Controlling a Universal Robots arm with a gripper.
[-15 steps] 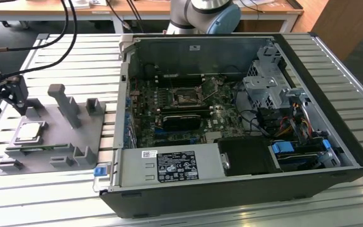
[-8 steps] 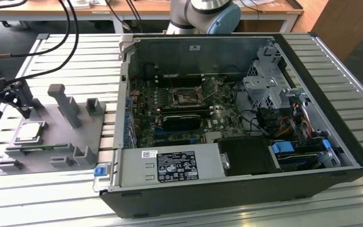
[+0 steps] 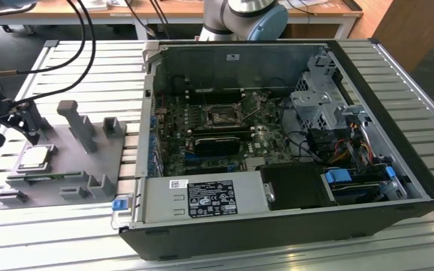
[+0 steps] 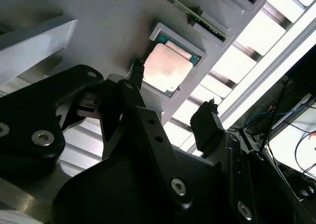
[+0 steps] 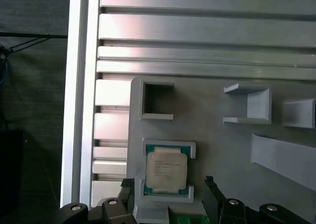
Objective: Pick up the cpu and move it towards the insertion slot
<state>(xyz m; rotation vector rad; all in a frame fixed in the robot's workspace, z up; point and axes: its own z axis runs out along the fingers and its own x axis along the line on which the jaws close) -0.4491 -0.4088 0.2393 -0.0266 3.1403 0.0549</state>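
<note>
Silvery cpu [image 5: 167,170], grey fixture [image 5: 222,150], black fingers [image 4: 206,130]

The fingers [image 5: 127,191] hang spread to either side of the cpu [image 5: 166,169]. Low corner walls of the grey fixture [image 5: 222,150] hug it closely, so there is room only at the gaps in the pocket's two sides. In the exterior view a tall post [image 3: 77,125] and shorter ones stand between the cpu and the computer case [image 3: 151,113]. The case's upright wall must be cleared from above to reach the insertion slot [image 3: 222,117], which sits under an open top with a black block [image 3: 217,145] just beside it.
</note>
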